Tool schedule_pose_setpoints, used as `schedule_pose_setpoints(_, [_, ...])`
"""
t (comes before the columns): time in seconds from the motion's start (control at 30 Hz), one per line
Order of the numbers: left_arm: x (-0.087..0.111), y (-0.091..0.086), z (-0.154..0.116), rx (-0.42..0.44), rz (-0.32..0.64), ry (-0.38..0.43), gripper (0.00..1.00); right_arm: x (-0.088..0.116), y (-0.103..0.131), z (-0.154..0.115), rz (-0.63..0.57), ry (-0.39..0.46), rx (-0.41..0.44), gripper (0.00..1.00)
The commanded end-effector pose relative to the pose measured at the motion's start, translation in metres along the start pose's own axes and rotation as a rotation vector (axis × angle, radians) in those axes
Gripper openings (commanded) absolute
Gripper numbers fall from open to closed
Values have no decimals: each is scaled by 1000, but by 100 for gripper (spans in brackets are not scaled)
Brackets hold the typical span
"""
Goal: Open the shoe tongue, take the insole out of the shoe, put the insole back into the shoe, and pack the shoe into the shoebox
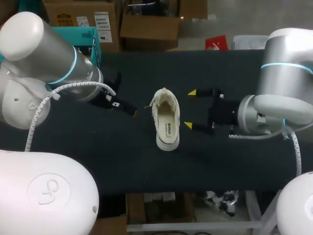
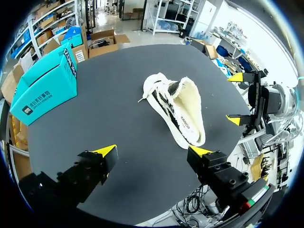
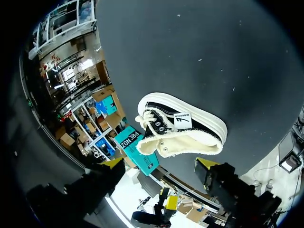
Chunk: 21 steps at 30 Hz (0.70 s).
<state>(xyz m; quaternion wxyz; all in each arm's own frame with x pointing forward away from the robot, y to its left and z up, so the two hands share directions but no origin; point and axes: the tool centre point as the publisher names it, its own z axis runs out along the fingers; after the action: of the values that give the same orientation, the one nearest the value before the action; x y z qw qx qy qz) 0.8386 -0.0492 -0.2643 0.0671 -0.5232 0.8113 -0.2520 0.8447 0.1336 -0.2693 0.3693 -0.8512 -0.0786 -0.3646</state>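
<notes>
Item: shoe (image 1: 166, 119), pale, sole down on the table (image 1: 122, 161), opening upward, lying between the two grippers and touched by neither. Left gripper (image 2: 153, 151): fingers spread wide, empty, with the shoe just ahead of it. Right gripper (image 1: 190, 108): fingers spread wide, empty, yellow tips close beside the shoe's flank and the shoe ahead of the gap. Insole (image 1: 167, 122): seated inside the shoe, with a printed patch showing near the heel. Tongue: cannot be told whether it is pulled open; the mouth looks loose and wide, and lace ends trail at the toe. Shoebox (image 2: 42, 85): teal, at the table's edge, well apart from the shoe, ahead and off to the side of the left gripper; whether its lid is open cannot be told. Progress, as a judgement: with the insole in place, this is either the start, with nothing yet removed, or the point after its return; the pictures do not settle which. Outstanding in either case: packing the shoe into the shoebox.
</notes>
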Motion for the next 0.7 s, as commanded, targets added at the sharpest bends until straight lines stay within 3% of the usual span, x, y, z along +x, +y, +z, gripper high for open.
schedule_pose_setpoints(0.03, [6,-6,9,-17,-28,-27,100,4,4,-6,2,-265,501,100])
schedule_pose_setpoints(0.17, [12,-7,16,-38,-73,-44,100,4,4,-6,2,-265,501,100])
schedule_pose_setpoints(0.5, [24,-6,34,-76,-170,-84,100,17,6,-18,-127,-399,534,100])
schedule_pose_setpoints(0.6, [25,-7,39,-87,-204,-99,100,20,5,-21,-164,-471,511,100])
schedule_pose_setpoints(0.7, [26,-11,46,-110,-259,-109,100,20,5,-22,-173,-475,488,100])
